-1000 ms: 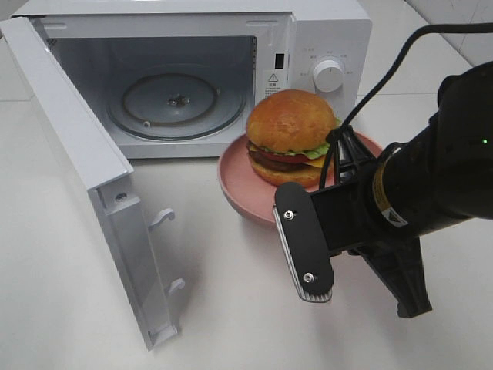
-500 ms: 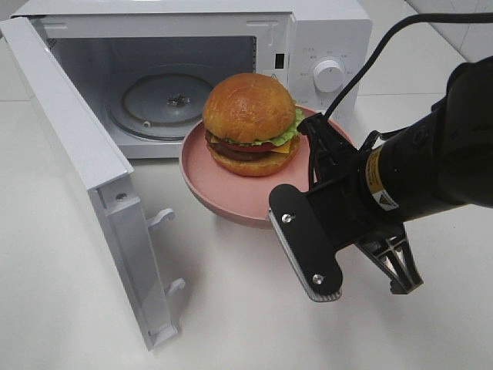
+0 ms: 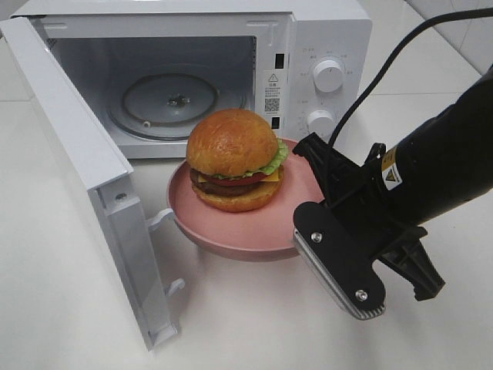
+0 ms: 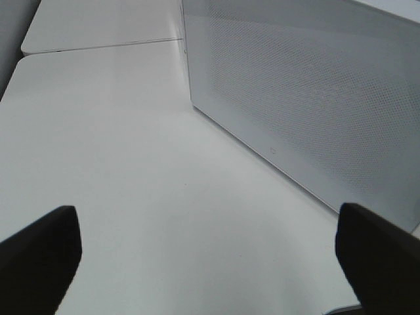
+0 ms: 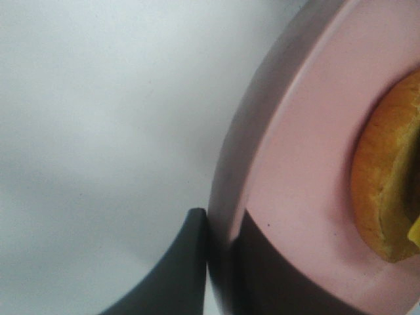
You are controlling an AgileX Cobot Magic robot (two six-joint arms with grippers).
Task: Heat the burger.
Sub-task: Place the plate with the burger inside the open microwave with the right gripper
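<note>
Right gripper [image 5: 222,262] pinches the pink plate [image 3: 254,231] at three o'clock from the burger [image 3: 233,158]. Left gripper [image 4: 209,246] stands spread wide.

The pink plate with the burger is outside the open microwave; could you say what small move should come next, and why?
Probably carry the plate, level, into the microwave over the turntable: the right gripper is shut on its rim, the burger rests on it, the door stands open, and the turntable is bare.
</note>
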